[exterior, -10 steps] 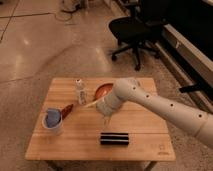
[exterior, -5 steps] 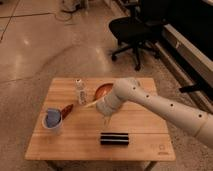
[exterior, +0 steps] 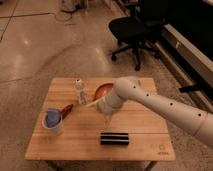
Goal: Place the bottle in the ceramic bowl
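The bottle (exterior: 79,90) is small, clear, with a white cap, and stands upright on the wooden table (exterior: 145,130) at the back left. The ceramic bowl (exterior: 102,90) is orange-red and sits just right of the bottle; my arm hides its right part. My gripper (exterior: 106,119) hangs from the white arm near the table's middle, in front of the bowl and to the right of the bottle, holding nothing that I can see. It is apart from the bottle.
A white cup with blue inside (exterior: 52,120) stands at the left. A small red-brown thing (exterior: 66,110) lies beside it. A flat black object (exterior: 114,138) lies near the front edge. A black office chair (exterior: 134,29) stands on the floor behind the table.
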Motion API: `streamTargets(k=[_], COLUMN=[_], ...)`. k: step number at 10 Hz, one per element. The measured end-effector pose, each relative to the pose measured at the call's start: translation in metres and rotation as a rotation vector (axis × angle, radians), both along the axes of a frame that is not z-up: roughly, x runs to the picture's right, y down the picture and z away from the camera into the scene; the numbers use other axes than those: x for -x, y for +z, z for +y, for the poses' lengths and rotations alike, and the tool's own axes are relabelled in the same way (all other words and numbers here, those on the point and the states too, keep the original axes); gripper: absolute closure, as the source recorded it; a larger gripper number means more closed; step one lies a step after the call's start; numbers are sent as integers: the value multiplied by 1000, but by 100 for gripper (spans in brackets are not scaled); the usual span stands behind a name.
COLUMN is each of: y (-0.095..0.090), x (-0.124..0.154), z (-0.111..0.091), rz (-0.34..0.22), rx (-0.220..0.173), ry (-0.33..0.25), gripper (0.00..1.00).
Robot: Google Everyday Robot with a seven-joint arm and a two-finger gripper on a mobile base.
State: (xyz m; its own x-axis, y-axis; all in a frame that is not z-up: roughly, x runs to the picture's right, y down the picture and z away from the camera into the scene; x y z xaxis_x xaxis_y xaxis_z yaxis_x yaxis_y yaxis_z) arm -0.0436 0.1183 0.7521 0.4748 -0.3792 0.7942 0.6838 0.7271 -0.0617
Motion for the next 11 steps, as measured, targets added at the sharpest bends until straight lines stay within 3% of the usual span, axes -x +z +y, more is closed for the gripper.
streamTargets(k=[5, 8, 11], y=[43, 53, 50], x=[-31, -37, -17], z=[-62, -99, -132], rz=[58, 80, 64], rx=[-83, -137, -201], ry=[-61, -110, -180], gripper=[20, 20, 20])
